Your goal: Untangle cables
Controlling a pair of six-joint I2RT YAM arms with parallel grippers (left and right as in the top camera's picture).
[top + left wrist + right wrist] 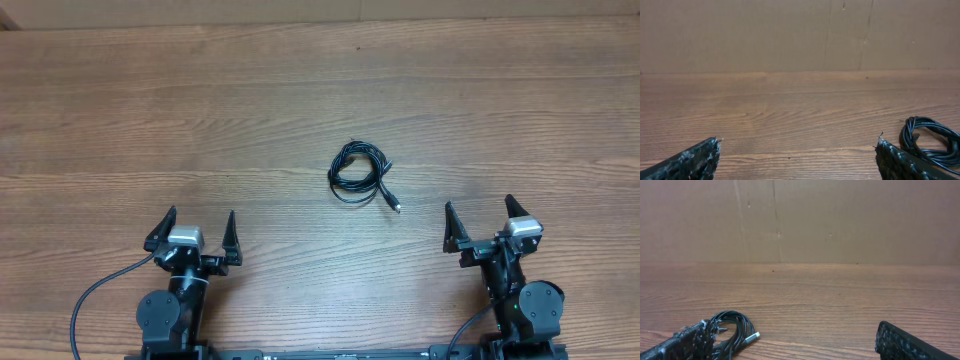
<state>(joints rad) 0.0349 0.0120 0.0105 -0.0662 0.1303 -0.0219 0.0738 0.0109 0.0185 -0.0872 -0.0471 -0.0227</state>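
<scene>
Coils of thin black cable (pixel 358 172) lie bundled on the brown wooden table (pixel 200 120); left gripper (pixel 200 213) and right gripper (pixel 479 203) sit well apart from it, fingers spread.

Bare counter (pixel 150 100) lies ahead of my left end effector (pixel 200 213) and my right end effector (pixel 478 203). The only obstacle is the coiled cable (pixel 358 172), lying forward between them, nearer the right, apart from both.

Soft, even, warm light, faint shadows, no glare; wrist views slightly soft up close.
</scene>
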